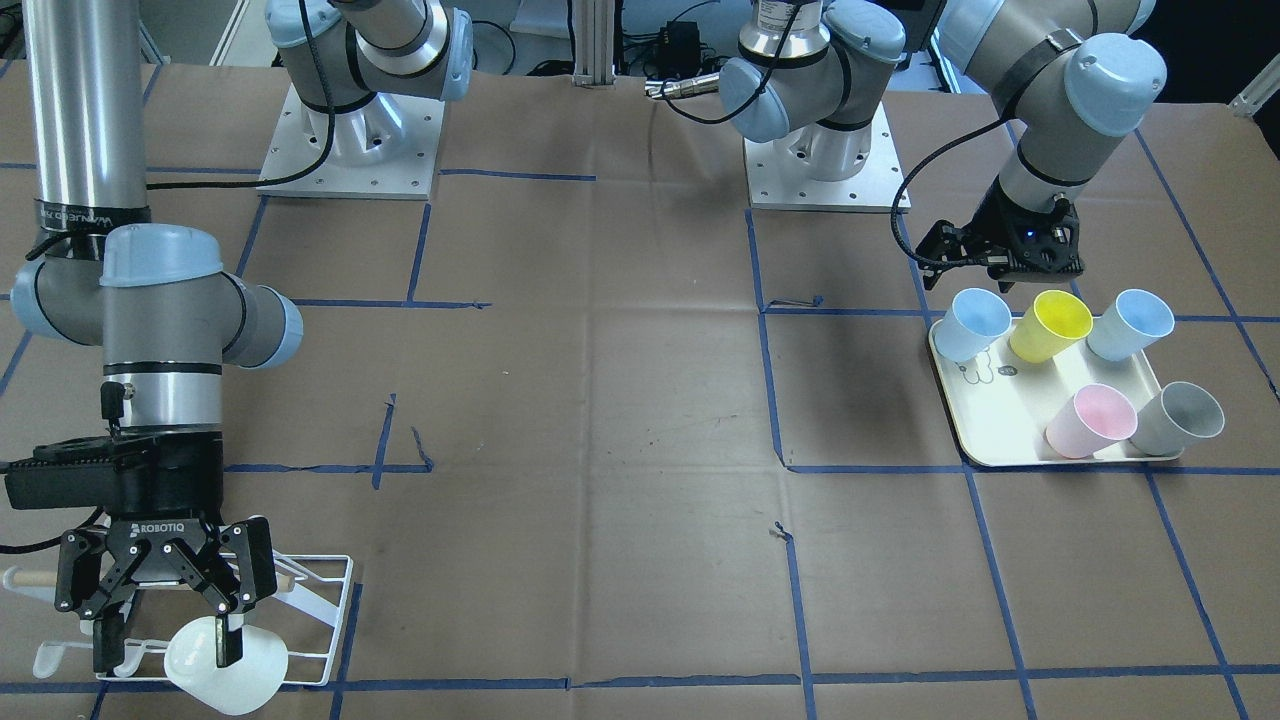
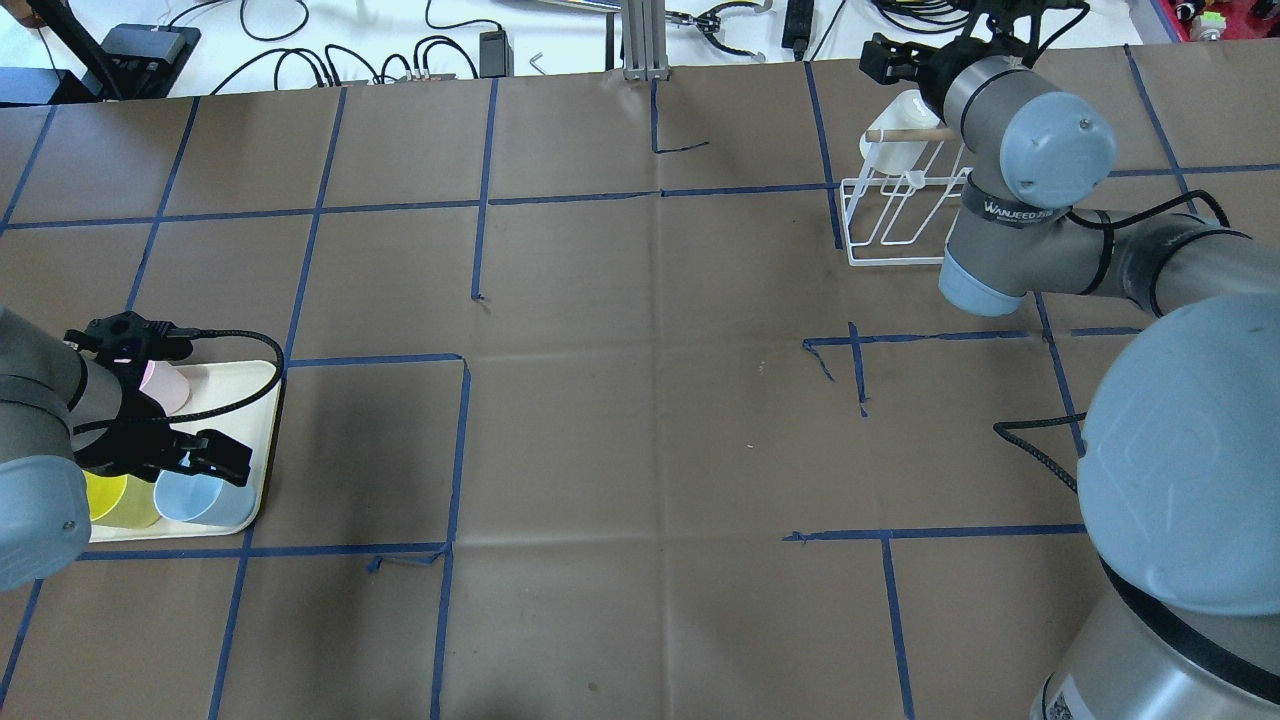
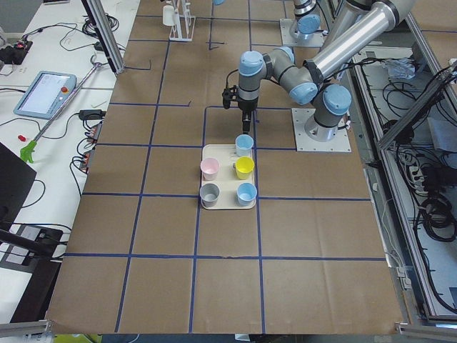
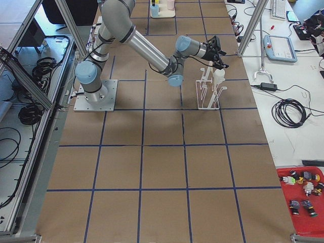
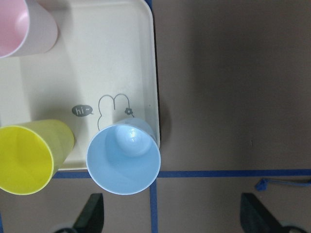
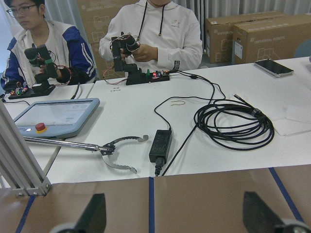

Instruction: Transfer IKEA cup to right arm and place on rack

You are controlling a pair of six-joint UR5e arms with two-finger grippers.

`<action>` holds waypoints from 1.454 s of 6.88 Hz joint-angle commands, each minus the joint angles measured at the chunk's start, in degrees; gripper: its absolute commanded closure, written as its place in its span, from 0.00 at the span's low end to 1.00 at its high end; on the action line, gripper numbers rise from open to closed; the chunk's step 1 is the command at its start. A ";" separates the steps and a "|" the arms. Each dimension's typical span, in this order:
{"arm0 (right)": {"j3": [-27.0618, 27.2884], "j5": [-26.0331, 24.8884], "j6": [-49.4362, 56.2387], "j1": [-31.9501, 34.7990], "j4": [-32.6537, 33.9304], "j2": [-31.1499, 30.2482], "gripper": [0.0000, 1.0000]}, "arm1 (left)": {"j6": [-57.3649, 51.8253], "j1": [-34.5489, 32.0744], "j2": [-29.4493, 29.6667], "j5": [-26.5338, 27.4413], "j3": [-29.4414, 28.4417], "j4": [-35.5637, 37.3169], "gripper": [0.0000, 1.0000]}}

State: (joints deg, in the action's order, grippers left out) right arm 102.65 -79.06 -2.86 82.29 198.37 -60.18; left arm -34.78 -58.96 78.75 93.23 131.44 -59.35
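One white cup (image 1: 225, 668) sits tilted on the rack (image 1: 320, 557), lower left, beside one fingertip of the right gripper (image 1: 167, 655), jaws wide apart, empty.

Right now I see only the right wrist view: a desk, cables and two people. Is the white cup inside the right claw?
Observer: No. The right claw is open, and the white cup lies tilted at the edge of the rack, close beside the claw. I cannot tell if a peg holds it.
Operator: Thank you. Where is the left claw?
Observer: The left claw is open above a corner of the tray, over a blue cup that stands there.
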 commanded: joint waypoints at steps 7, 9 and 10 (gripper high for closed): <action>10.02 0.92 -50.85 12.32 -4.83 -17.86 0.00 | -1.78 3.95 7.12 -0.33 2.76 6.17 0.10; 10.29 0.13 -73.23 18.23 -1.96 -17.25 0.00 | -0.99 3.86 7.82 0.20 2.50 5.48 0.85; 10.72 0.04 -78.39 18.86 0.16 -16.64 0.00 | -0.55 3.94 7.56 0.03 2.50 5.30 1.00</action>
State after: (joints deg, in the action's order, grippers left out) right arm 112.97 -78.80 -73.07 99.58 196.15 -77.40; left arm -35.83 -55.08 86.42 93.29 134.01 -53.78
